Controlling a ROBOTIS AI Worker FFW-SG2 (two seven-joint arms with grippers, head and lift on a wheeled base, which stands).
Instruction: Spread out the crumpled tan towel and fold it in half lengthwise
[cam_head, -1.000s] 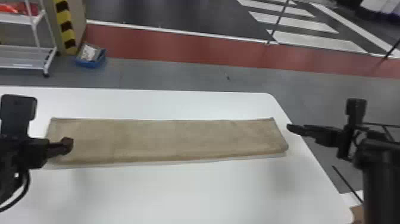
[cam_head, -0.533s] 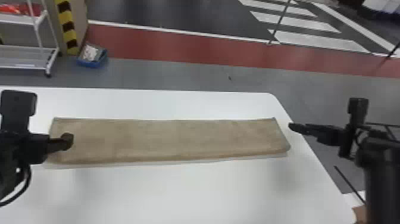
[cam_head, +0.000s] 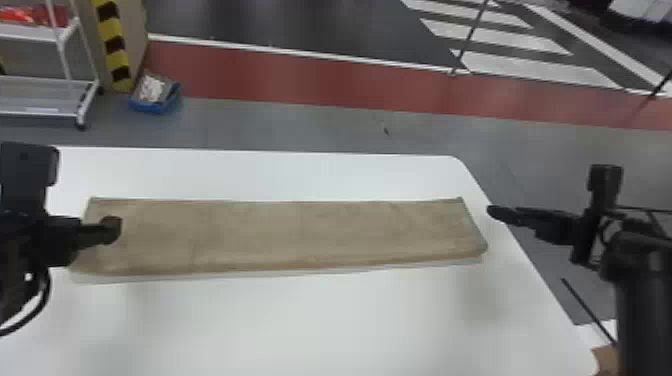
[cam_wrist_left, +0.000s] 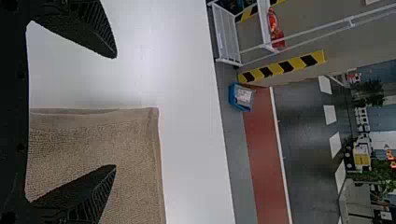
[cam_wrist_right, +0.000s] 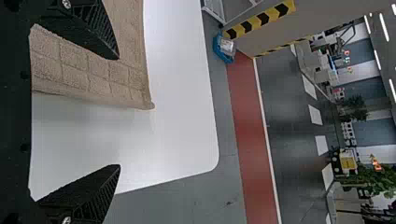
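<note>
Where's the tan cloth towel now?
The towel lies in a long strip across the white table in the head view; in the left wrist view, its left end is by the black left gripper.

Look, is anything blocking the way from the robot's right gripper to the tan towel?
No, nothing visible stands between the right gripper and the tan towel. The gripper is open near the towel's right end, above the white table.
</note>
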